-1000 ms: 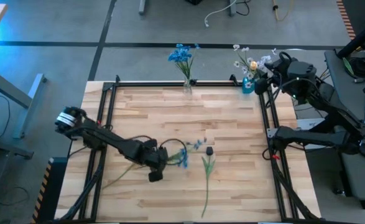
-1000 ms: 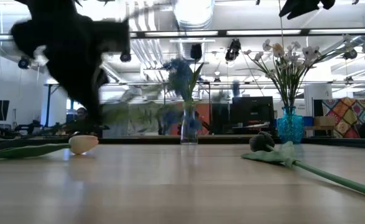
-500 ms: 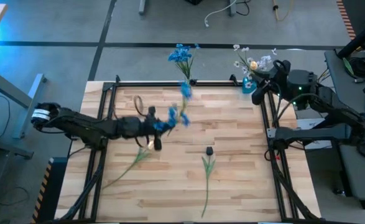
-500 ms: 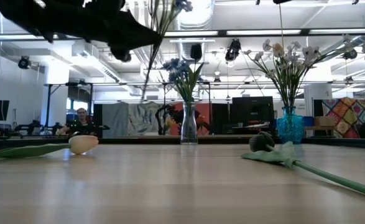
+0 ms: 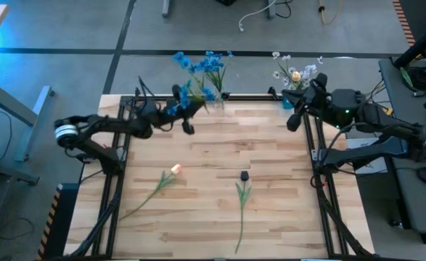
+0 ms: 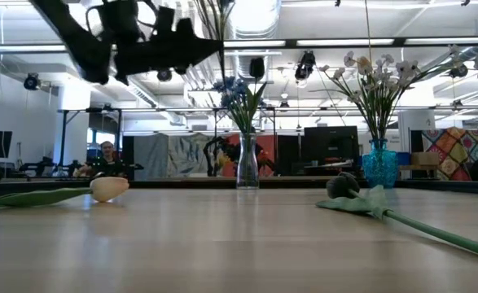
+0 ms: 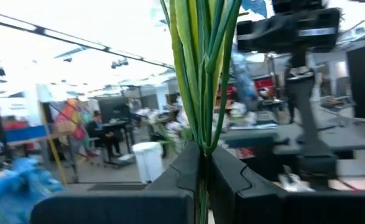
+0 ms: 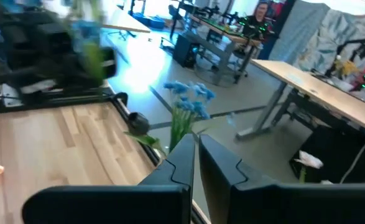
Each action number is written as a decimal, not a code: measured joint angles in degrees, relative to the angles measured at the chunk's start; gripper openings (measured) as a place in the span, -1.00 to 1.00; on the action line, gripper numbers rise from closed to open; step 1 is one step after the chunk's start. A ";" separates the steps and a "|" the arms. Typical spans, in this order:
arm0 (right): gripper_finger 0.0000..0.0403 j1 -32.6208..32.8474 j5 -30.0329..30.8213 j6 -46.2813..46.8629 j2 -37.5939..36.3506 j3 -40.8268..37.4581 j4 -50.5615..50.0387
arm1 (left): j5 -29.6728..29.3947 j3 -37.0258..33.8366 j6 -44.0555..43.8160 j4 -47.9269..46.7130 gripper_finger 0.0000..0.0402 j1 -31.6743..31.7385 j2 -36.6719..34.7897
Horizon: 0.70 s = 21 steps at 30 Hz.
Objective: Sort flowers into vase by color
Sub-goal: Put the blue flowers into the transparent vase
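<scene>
My left gripper (image 5: 189,114) hangs high over the table's far edge, shut on a blue-blossomed flower sprig (image 5: 183,64), just left of the clear vase (image 5: 218,100) of blue flowers (image 5: 213,61). My right gripper (image 5: 294,119) is shut on nothing beside the blue vase (image 5: 290,101), which holds white flowers (image 5: 292,72). A pale-headed flower (image 5: 175,169) and a dark-headed flower (image 5: 244,175) lie flat on the tabletop. My left gripper pinches the sprig's bundle of green stems (image 7: 202,134) between its two fingers (image 7: 181,168). The stems rise past the fingertips and the blue blossoms (image 5: 202,93) spread beyond them. The sprig is lifted clear of the table.
A black frame rail (image 5: 198,96) runs along the far edge, with side rails (image 5: 316,156) left and right. In the low view the clear vase (image 6: 247,167) and the blue vase (image 6: 379,167) stand at the back. A person (image 6: 107,155) sits in the room behind.
My left gripper has risen from the near middle of the table and swung toward the far edge, carrying the blue sprig up beside the clear vase. My right gripper has drawn a little toward the near edge, away from the blue vase.
</scene>
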 joint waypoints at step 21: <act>-0.92 0.64 0.06 -2.77 1.92 -0.09 2.14 | 1.57 22.93 1.53 -0.10 -1.00 9.16 23.15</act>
